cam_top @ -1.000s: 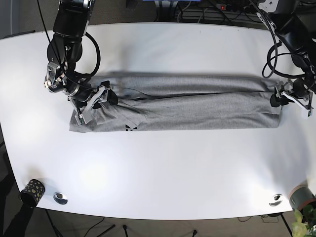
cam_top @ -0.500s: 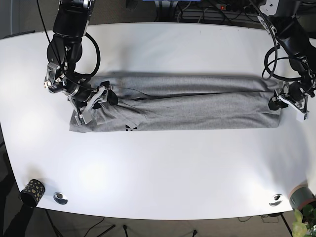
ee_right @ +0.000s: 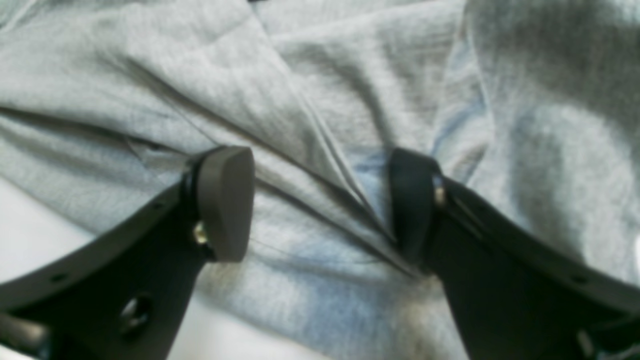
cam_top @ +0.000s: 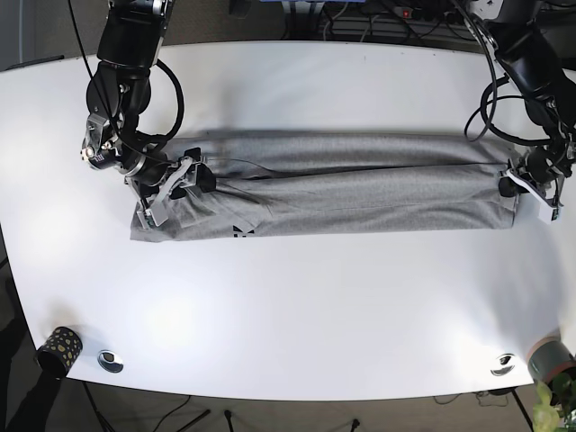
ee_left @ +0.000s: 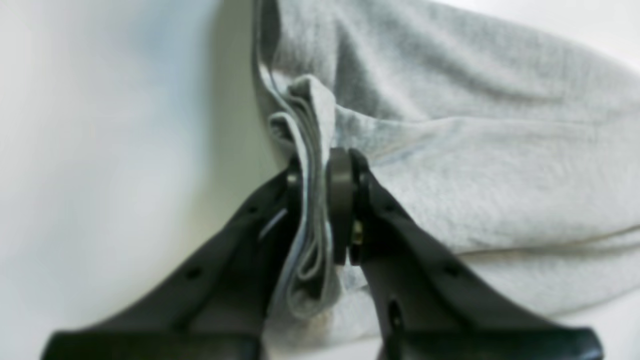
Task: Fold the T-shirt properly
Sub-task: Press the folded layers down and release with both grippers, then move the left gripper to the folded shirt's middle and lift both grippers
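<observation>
Only marking I can spot is a small dark logo (cam_top: 239, 232) near the front hem of the T-shirt (cam_top: 342, 193) in the base view — way too tiny to read, could be a letter or a symbol, can't tell. No tags or text visible in either wrist cam.

The shirt itself is grey, folded lengthwise into a long narrow band lying across the middle of the white table (cam_top: 297, 333), running almost from one arm to the other.

Left gripper (ee_left: 320, 200) — fingers pressed together w/ a bunched stack of fabric edges pinched betw. the pads. Several layers of hem show squeezed in the gap, some sticking out above the tips and a loop hanging below. Rest of the shirt spreads off to the right in that view, bare table on the other side. In the base view this is the end of the band at picture right.

Right gripper (ee_right: 320, 200) — fingers spread wide, nothing clamped. It's sitting over the other end of the shirt; wrinkled cloth w/ a diagonal crease fills the space betw. the two pads. The right-hand pad (ee_right: 412, 200) looks to be touching a fold, the left-hand pad (ee_right: 225, 200) hangs over the cloth, contact unclear. Pics are blurry so can't say more.
</observation>
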